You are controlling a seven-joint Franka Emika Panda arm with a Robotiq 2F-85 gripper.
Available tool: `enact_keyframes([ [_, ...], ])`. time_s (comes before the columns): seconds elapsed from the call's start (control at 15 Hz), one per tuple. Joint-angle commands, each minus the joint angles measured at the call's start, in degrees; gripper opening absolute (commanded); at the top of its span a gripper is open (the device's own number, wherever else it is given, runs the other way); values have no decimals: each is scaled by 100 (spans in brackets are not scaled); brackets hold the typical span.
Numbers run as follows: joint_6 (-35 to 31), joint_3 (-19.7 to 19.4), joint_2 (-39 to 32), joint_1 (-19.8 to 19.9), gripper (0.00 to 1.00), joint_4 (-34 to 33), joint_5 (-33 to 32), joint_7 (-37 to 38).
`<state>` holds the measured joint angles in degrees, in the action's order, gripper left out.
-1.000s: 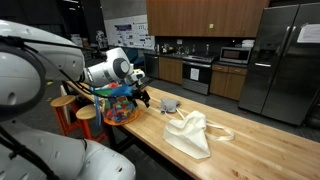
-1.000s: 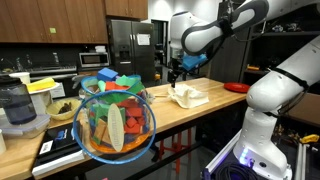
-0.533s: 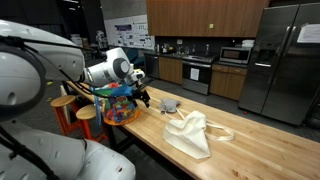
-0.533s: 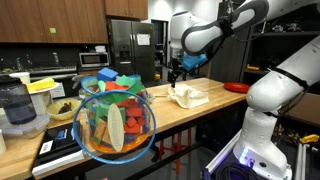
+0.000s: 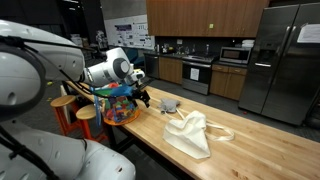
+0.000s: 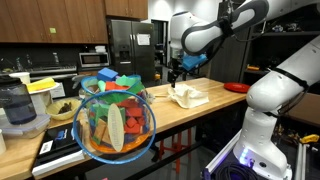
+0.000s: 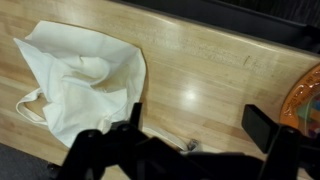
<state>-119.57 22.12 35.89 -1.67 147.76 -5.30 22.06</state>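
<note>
My gripper hangs open over the wooden table, nothing between its fingers. In the wrist view the gripper shows bare wood between two dark fingers. A small grey object lies on the table just beside the gripper; a bit of that grey object peeks out at the lower edge of the wrist view. A crumpled white cloth bag lies further along the table, and the same white bag fills the left of the wrist view. In an exterior view the gripper hovers above the bag.
A clear bowl of colourful blocks stands at the table's end near the gripper; the same bowl fills the foreground of an exterior view. Wooden stools stand beside the table. A fridge and kitchen cabinets are behind.
</note>
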Motion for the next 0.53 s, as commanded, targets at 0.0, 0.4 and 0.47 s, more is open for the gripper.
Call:
enact_keyframes([
  [0.0,22,-144,-41,-162,100,-13,-109,89],
  [0.4,-35,-144,-1,-120,100,27,-126,208],
  [0.47,-27,-168,9,-113,100,34,-97,256],
])
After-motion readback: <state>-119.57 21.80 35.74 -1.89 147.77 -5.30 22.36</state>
